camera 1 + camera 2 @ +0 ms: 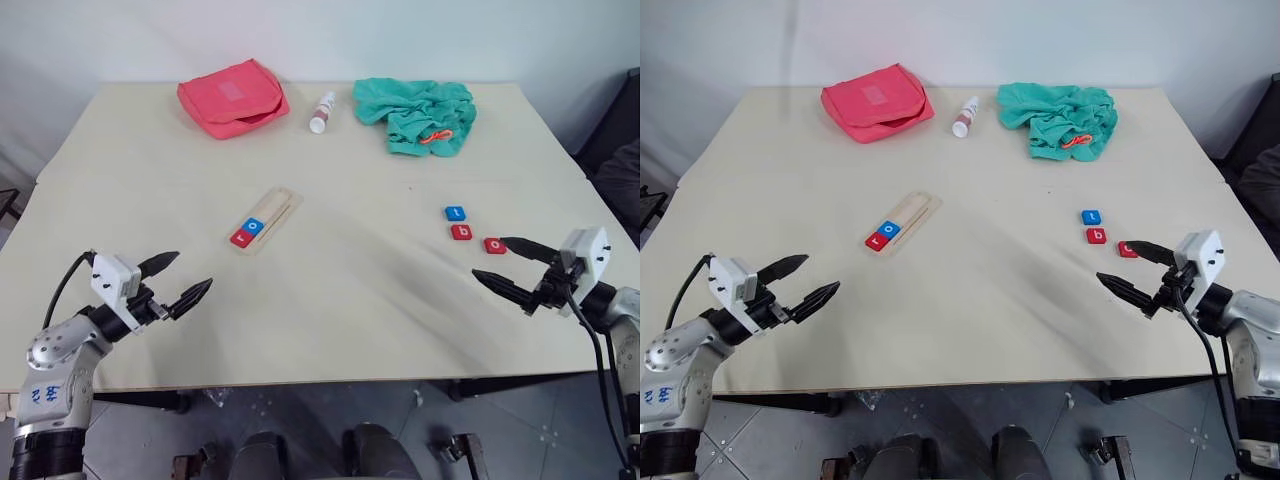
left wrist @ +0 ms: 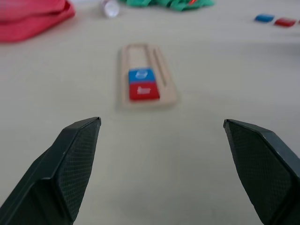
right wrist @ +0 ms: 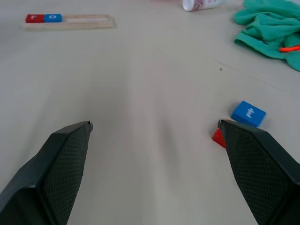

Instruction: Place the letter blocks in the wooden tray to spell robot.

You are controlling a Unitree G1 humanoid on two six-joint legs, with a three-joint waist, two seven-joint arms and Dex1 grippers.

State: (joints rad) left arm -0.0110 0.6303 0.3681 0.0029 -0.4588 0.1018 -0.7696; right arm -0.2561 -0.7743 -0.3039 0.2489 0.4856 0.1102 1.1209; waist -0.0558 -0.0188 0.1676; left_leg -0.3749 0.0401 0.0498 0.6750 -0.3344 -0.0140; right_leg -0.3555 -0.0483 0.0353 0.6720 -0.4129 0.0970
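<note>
- Head views: the wooden tray [image 1: 266, 220] lies mid-table with a red r block [image 1: 241, 238] and a blue o block [image 1: 254, 226] at its near end.
- Blue t block [image 1: 455, 213], red b block [image 1: 461, 232] and a red block [image 1: 494, 245] lie loose just beside the right gripper [image 1: 510, 265].
- Wrist views: the right gripper and the left gripper [image 2: 161, 140] both stand spread wide, grasping nothing.

light-wood tray [image 1: 268, 220], crumpled teal cloth [image 1: 420, 115]

far edge of table [image 1: 150, 150]: pink zip pouch [image 1: 233, 98] at left, small white bottle [image 1: 322, 112] lying on its side mid, crumpled teal cloth [image 1: 418, 114] with orange cord [image 1: 436, 137] at right
</note>
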